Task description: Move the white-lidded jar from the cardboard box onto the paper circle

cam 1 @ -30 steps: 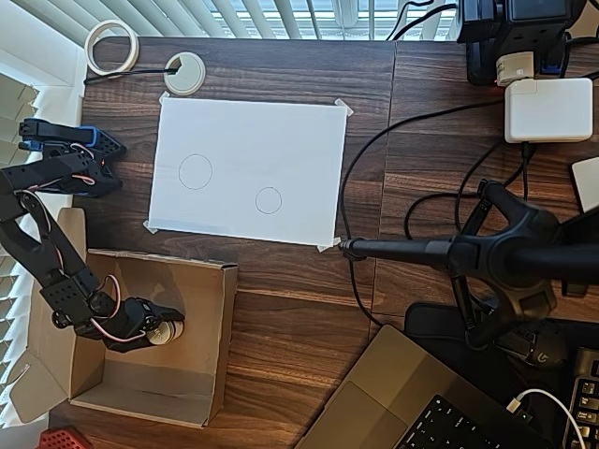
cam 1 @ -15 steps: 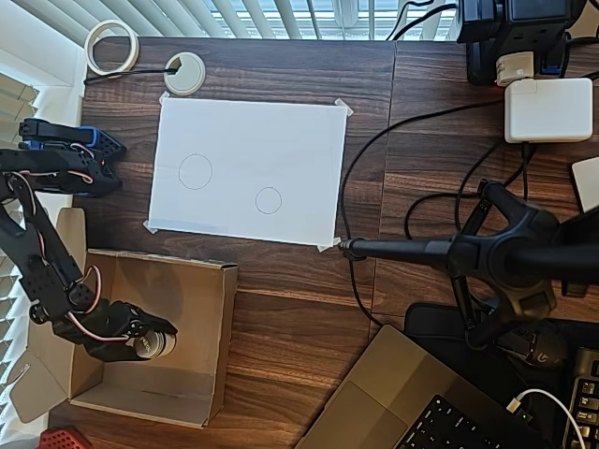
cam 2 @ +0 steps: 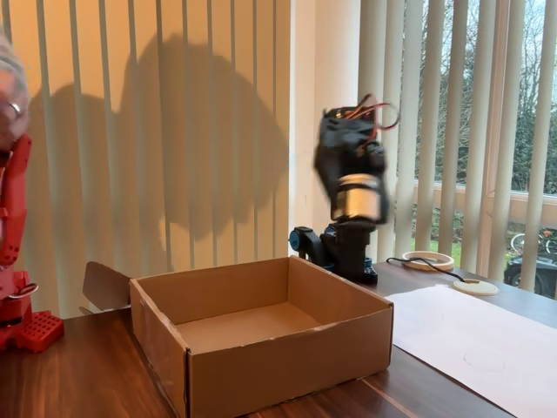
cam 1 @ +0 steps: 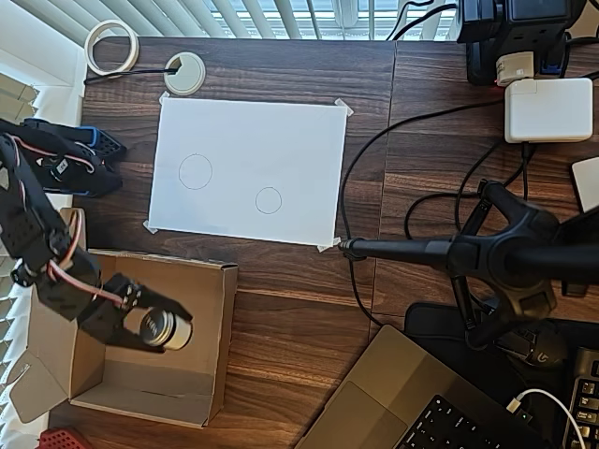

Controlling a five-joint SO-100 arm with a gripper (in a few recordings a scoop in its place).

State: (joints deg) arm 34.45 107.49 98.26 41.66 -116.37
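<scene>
Dark wood-grain table [cam 1: 281, 309] fills your overhead view, with vertical blinds [cam 2: 174, 131] behind it in the fixed view. Your end effector [cam 1: 154, 327] is clenched on the jar [cam 1: 168, 329]: from above you see the two black fingers on either side of the jar's body, and the jar lies over the inside of the box [cam 1: 201, 281], toward its right-hand wall.

From above you cannot judge height. The fixed view settles it: the jar [cam 2: 359, 197] hangs in the end effector [cam 2: 355, 187] well above the box [cam 2: 287, 366], clear of the rim, and it is blurred there. The box floor looks bare in that view, and one flap sticks out at the box's far left.

The overhead view gives you what the fixed view barely shows: a white sheet [cam 1: 248, 168] taped at its corners, above and to the right of the box, with a smaller circle [cam 1: 269, 200] toward its lower right and a larger circle [cam 1: 195, 171] to the left of it. Both are well apart from the jar. In the fixed view the sheet [cam 2: 487, 340] lies right of the box and the pencil lines are too faint to place.

Above the sheet in the overhead view you have a tape roll [cam 1: 112, 47] and a white grommet [cam 1: 184, 73]. On the right stand a black camera stand [cam 1: 505, 257], a white power adapter [cam 1: 547, 109] and a laptop [cam 1: 412, 402], with black cables running between them.
</scene>
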